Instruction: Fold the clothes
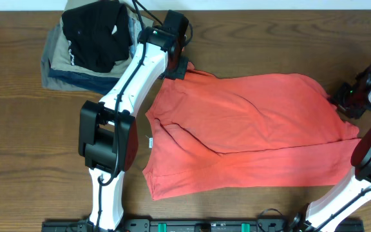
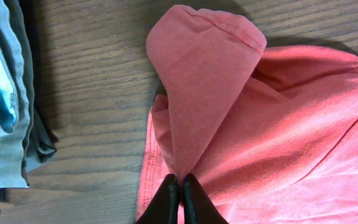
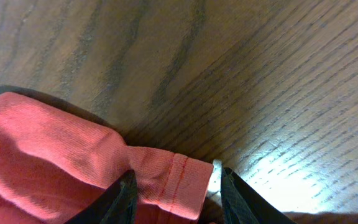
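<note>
The clothes are one coral-red T-shirt [image 1: 250, 129], lying mostly flat across the middle of the wooden table, with a fold ridge running diagonally through it. At its upper left corner my left gripper [image 1: 178, 67] is shut on a pinched-up peak of fabric, which hangs down as a cone [image 2: 204, 81] from the closed tips [image 2: 180, 182]. At the shirt's right edge sits my right gripper [image 1: 341, 98]. Its jaws stand apart on either side of a stitched hem [image 3: 176, 183], with a gap still showing beside the right finger [image 3: 238, 199].
A pile of folded garments [image 1: 63, 61] with a black one [image 1: 95, 32] on top sits at the back left, close to my left arm. Its grey and blue edges [image 2: 5, 99] show in the left wrist view. Bare wood [image 3: 229, 74] lies beyond the hem.
</note>
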Robot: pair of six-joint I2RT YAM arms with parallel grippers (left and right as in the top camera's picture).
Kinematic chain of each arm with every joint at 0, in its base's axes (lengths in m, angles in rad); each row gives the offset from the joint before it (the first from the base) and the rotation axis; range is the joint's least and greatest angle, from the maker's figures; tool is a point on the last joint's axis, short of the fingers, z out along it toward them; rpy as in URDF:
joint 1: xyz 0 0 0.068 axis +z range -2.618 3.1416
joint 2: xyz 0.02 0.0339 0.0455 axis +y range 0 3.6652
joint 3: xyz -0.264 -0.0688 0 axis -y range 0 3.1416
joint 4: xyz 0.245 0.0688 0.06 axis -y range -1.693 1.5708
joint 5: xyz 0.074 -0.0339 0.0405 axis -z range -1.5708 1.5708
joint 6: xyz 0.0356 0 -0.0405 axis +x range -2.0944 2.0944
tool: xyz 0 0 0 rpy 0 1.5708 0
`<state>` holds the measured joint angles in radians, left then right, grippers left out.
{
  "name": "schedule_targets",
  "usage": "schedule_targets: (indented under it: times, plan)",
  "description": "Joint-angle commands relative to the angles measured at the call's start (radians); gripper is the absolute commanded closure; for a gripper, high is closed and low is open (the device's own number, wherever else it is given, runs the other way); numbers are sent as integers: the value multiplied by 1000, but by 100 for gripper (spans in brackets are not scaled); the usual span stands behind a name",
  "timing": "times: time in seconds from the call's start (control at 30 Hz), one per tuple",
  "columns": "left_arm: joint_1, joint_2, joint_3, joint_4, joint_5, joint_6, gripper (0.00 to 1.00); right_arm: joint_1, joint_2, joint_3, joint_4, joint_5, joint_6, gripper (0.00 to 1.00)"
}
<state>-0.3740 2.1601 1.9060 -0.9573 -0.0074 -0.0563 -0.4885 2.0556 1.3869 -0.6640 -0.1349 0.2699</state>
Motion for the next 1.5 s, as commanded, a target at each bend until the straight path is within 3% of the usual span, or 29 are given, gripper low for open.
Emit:
schedule_targets:
  times: [0.0, 0.07, 0.17, 0.27, 0.53, 0.8, 1.03, 1.37, 1.4, 1.43, 1.47]
  plan:
    - [2, 8, -4, 1, -11, -10, 93, 1, 8, 15, 6, -3, 3, 60]
    - [3, 8, -4, 1, -11, -10, 93, 1, 8, 15, 10, -3, 3, 66]
    - [3, 8, -4, 5, -11, -10, 93, 1, 8, 15, 17, -3, 5, 85]
    - [3, 8, -4, 5, -11, -10, 93, 1, 8, 15, 30, -3, 15, 99]
    - [3, 7, -3, 40, -11, -10, 88, -13, 3, 59, 23, -9, 48, 99]
    - [3, -9, -1, 46, -12, -10, 94, -25, -1, 183, -92, -16, 47, 99]
    - [3, -105, -1, 49, -12, -10, 94, -39, -21, 237, -148, -16, 48, 99]
    - [3, -266, -1, 16, 8, -39, 94, -80, -188, 237, -182, -27, 48, 99]
    - [3, -267, -1, 16, 27, -40, 92, -80, -204, 237, -186, -29, 48, 99]
    - [3, -265, -3, 16, 48, -40, 79, -80, -215, 237, -190, -31, 48, 99]
    - [3, -258, -5, 16, 64, -40, 48, -80, -225, 237, -193, -31, 48, 99]
